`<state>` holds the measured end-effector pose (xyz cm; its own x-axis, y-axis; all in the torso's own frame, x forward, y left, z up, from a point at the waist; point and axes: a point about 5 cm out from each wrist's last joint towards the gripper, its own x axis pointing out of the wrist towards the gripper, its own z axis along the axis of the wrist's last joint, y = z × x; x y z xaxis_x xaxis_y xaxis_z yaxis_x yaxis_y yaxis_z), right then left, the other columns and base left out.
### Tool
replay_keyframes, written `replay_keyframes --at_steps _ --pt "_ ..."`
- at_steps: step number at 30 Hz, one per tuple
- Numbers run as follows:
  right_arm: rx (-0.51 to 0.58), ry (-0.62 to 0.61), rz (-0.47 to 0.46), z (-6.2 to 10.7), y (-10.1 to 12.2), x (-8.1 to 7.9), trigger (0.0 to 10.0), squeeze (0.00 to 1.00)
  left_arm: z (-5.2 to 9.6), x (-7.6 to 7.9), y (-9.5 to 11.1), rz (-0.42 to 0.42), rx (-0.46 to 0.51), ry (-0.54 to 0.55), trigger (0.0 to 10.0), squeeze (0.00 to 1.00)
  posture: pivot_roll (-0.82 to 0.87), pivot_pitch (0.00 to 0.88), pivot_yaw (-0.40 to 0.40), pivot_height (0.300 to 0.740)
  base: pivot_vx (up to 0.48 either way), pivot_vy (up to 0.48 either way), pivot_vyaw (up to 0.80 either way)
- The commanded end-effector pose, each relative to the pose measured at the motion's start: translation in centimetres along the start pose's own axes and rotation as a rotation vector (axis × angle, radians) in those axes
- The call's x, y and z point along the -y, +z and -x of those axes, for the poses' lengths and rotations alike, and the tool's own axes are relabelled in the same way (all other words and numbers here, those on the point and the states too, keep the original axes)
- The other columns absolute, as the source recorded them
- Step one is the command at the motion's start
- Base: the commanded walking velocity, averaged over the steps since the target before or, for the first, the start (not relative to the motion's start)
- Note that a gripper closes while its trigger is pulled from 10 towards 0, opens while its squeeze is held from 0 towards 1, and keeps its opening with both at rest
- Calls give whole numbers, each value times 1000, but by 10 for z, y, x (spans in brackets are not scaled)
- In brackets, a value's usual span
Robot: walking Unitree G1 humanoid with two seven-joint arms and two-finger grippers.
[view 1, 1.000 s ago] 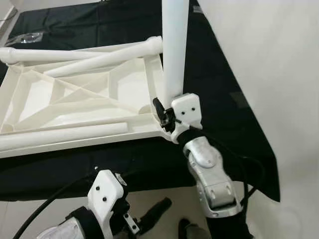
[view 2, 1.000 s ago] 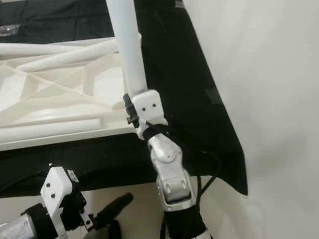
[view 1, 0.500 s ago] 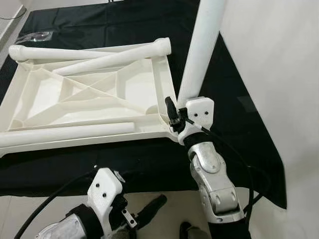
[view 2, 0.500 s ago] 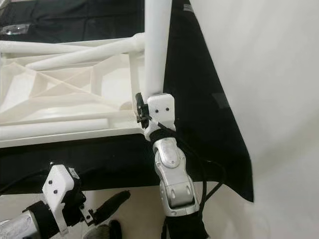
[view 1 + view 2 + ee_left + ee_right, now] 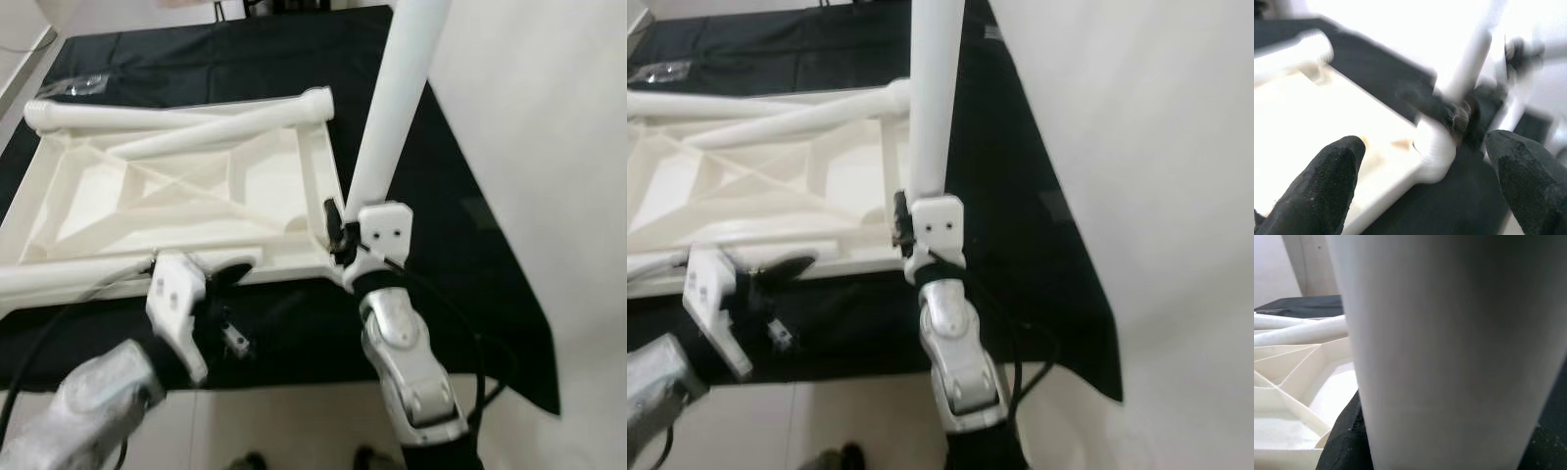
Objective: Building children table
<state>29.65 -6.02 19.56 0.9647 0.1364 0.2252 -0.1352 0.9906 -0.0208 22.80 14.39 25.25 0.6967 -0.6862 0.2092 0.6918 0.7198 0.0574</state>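
The white children's tabletop (image 5: 186, 191) lies underside up on a black cloth. At its front right corner socket (image 5: 1435, 152) a white table leg (image 5: 392, 108) stands nearly upright, and my right gripper (image 5: 338, 230) is shut on its lower end. That leg (image 5: 1449, 352) is very close in the right wrist view. My left gripper (image 5: 230, 294) hovers open at the tabletop's front edge, left of that corner, with its black fingers (image 5: 1332, 176) spread wide and nothing between them. Three more legs lie on the tabletop: two at the back (image 5: 176, 116) and one along the front (image 5: 69, 276).
The black cloth (image 5: 441, 255) covers the table under the parts; its right edge meets a pale wall (image 5: 558, 147). A clear plastic bag (image 5: 83, 85) lies at the far left of the cloth. Bare floor runs along the cloth's near edge.
My left arm has risen from below the cloth's near edge up to the tabletop's front edge. The right gripper still holds the upright leg at the corner; the camera shifted slightly.
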Motion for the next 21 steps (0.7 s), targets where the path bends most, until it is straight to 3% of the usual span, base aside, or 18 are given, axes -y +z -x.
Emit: replay_keyframes --at_steps 1,3,5,7,8,9,11,15,17,21 --pt "-347 21 -170 30 -63 -38 10000 0 -2 -7 10 14 25 -26 10000 0 80 265 41 740 0 0 0" --pt "-347 21 -170 30 -63 -38 10000 0 -2 -7 10 14 25 -26 10000 0 80 265 41 740 0 0 0" --pt "-346 67 -187 36 -60 -54 10000 0 -36 -31 61 47 170 -199 10000 0 68 241 66 740 0 0 0" --pt "-346 67 -187 36 -60 -54 10000 0 -36 -31 61 47 170 -199 10000 0 68 241 66 740 0 0 0" --pt "-339 96 -190 38 -58 -62 10000 0 -55 -36 85 77 224 -312 10000 0 65 237 73 740 0 0 0" --pt "-339 96 -190 38 -58 -62 10000 0 -55 -36 85 77 224 -312 10000 0 65 237 73 740 0 0 0" --pt "-319 133 -186 39 -54 -71 10000 0 -85 -33 109 81 237 -498 10000 0 62 234 79 740 0 0 0" --pt "-309 144 -184 38 -54 -73 10000 0 -99 -28 113 67 208 -588 10000 0 61 231 82 740 0 0 0" --pt "-302 161 -181 37 -54 -77 10000 0 -110 -21 118 95 171 -711 10000 0 62 229 85 740 0 0 0" --pt "-300 171 -180 36 -54 -79 10000 0 -114 -16 123 110 140 -820 10000 0 61 229 88 740 0 0 0"
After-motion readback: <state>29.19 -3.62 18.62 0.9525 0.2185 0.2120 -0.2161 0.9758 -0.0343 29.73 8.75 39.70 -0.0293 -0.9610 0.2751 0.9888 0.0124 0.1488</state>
